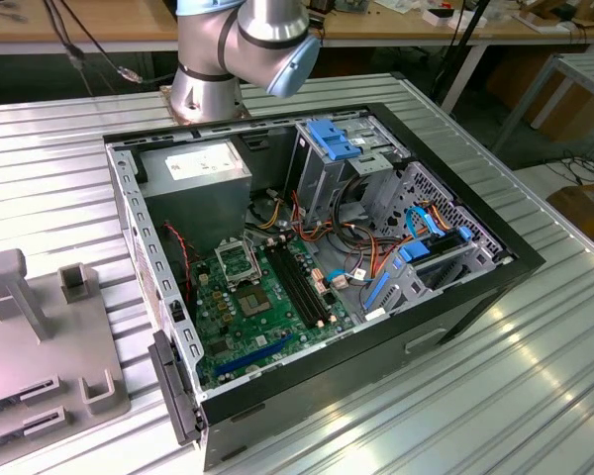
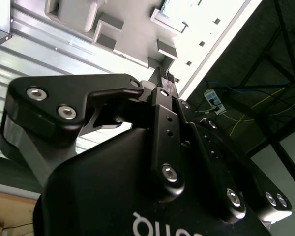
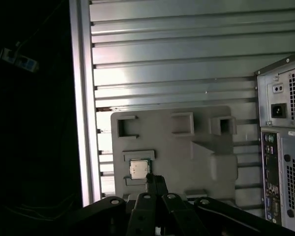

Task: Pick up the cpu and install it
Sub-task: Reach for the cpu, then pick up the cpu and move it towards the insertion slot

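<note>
1. The cpu (image 3: 138, 169) lies flat in a shallow recess of the grey fixture plate (image 3: 201, 147) (likely so it sits square for a pick).
2. The gripper (image 3: 155, 179) hangs over that plate, near the chip but apart from it, its fingertips together on nothing.
3. Beside the plate on the slatted table (image 3: 162, 49), the computer case (image 1: 455, 317) lies open, so its socket (image 1: 240, 262) faces upward.

My silver-and-blue arm (image 1: 247, 40) cut off at twelve o'clock in the exterior view, flat grey plastic fixture tray (image 1: 74, 341) cropped at nine o'clock, small square silver cpu (image 3: 138, 169) with surface detail too small to tell, my black gripper (image 3: 156, 178) with its body cropped in the first wrist view
</note>
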